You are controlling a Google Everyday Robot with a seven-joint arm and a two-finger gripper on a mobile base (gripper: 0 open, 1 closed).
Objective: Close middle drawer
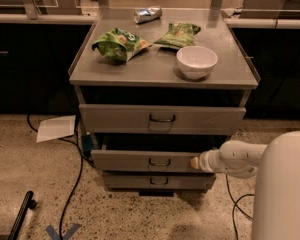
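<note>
- The desk (155,71) fills the upper centre of the frame, with three drawer fronts below its top.
- The middle drawer (125,161) sits lower centre, part-way out, its long axis running left to right.
- The gripper (194,162) reaches in from the lower right, its tip at the right end of the drawer front. I cannot tell whether it is open or closed.
- Closing it likely means pushing the front away from the camera, into the desk.

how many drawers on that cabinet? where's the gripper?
3. Top drawer just under the tabletop, middle drawer below it, partly open, bottom drawer nearest the floor. Gripper is at the middle drawer's front, right end.
</note>
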